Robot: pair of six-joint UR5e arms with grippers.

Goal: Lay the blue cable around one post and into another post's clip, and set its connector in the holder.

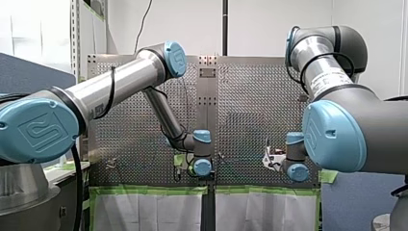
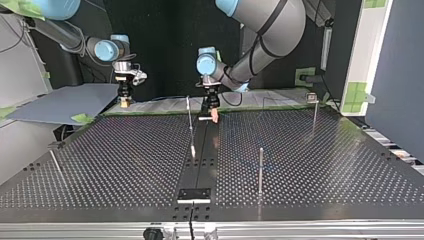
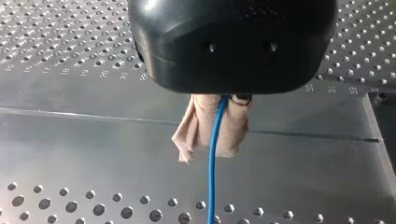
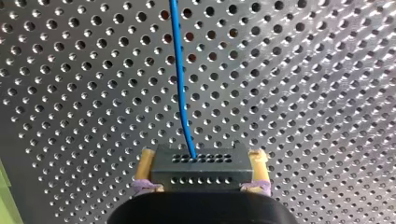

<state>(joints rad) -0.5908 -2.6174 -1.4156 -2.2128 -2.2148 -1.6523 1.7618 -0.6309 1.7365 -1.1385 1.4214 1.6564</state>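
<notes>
In the left wrist view my left gripper (image 3: 219, 135) is shut, its beige pads (image 3: 233, 128) pinching the thin blue cable (image 3: 212, 168), which runs on over the table's plain centre strip. In the right wrist view my right gripper (image 4: 201, 161) is shut on the dark grey connector (image 4: 198, 172), a block with rows of small holes held between yellow pads (image 4: 258, 163). The blue cable (image 4: 180, 79) leaves the connector and runs ahead over the perforated plate. In the top view my left gripper (image 2: 212, 112) hangs over the far middle of the table and my right gripper (image 2: 124, 99) past its far left edge.
Thin metal posts stand on the table in the top view: one at the middle (image 2: 189, 120), one nearer and to the right (image 2: 260, 170), one at the far right (image 2: 314, 112), one at the near left (image 2: 54, 161). A small dark holder (image 2: 194, 195) sits at the near middle edge.
</notes>
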